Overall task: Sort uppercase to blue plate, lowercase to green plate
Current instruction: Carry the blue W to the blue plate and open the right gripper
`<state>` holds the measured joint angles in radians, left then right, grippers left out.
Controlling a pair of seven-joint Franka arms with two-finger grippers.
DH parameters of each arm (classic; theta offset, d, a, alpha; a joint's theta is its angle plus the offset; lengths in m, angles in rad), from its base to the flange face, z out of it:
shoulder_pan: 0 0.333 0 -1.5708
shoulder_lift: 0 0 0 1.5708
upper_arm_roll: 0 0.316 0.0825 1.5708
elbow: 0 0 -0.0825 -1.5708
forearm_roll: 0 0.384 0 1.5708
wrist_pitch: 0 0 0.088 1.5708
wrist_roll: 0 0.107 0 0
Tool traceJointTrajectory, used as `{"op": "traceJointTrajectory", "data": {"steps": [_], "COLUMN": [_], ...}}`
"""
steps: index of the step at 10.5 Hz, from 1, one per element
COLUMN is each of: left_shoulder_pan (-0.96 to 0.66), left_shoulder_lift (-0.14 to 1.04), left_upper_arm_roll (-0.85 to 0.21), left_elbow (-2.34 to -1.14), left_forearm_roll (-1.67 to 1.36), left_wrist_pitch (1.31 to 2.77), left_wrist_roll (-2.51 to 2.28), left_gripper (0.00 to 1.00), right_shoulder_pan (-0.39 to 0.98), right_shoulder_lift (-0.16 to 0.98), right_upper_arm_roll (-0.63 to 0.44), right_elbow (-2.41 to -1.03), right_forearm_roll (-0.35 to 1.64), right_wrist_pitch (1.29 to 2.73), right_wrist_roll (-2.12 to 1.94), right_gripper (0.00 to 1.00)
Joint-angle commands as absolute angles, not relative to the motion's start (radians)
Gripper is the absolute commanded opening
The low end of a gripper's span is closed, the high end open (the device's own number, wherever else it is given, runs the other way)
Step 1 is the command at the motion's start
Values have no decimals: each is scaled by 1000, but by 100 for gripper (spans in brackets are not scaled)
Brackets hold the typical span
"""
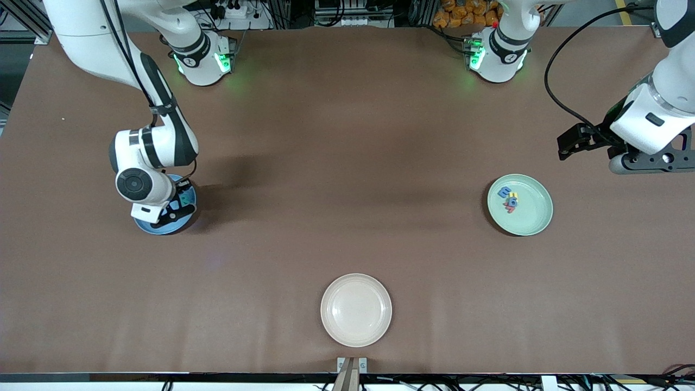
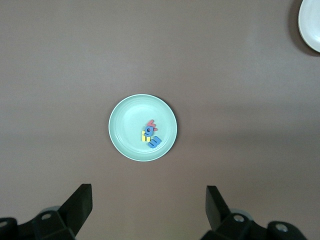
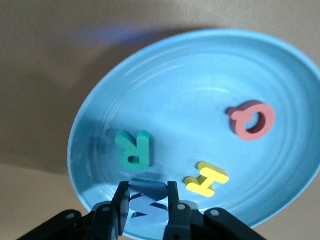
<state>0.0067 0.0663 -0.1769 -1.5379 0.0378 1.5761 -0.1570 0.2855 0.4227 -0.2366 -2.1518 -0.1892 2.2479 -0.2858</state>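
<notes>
My right gripper (image 1: 176, 209) is low over the blue plate (image 1: 163, 228), shut on the blue W (image 3: 147, 202). In the right wrist view the gripper (image 3: 146, 192) holds the W close over the plate (image 3: 190, 90), near its rim. The green R (image 3: 134, 148), the yellow H (image 3: 206, 179) and the red Q (image 3: 251, 120) lie in that plate. The green plate (image 1: 529, 217) holds the lowercase letters (image 1: 509, 199) in a small cluster, red, yellow and blue. My left gripper (image 1: 649, 163) is open and empty, high over the table beside the green plate (image 2: 130, 125).
A cream plate (image 1: 355, 309) stands empty near the table's front edge, midway between the arms. It also shows in the left wrist view (image 2: 312, 25). The right arm covers most of the blue plate in the front view.
</notes>
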Motion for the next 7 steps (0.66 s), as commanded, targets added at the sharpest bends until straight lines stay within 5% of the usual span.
{"op": "traceJointTrajectory", "data": {"steps": [1, 3, 7], "left_shoulder_pan": [0, 0, 0], "left_shoulder_lift": [67, 67, 67], "left_upper_arm_roll": [-173, -173, -173], "left_elbow": [-1520, -1520, -1520], "left_forearm_roll": [58, 58, 58], "left_wrist_pitch": [1551, 1552, 1552], "left_wrist_roll": [-137, -137, -137], "left_gripper": [100, 100, 100], "right_shoulder_pan": [268, 259, 261], "right_shoulder_lift": [367, 364, 327], "right_upper_arm_roll": [-261, -264, -252], "right_elbow": [-2195, -2188, -2088], "right_forearm_roll": [-157, -111, -35], "right_wrist_pitch": [2255, 2246, 2156], "right_wrist_roll": [-372, -413, -373], "right_gripper": [48, 86, 88]}}
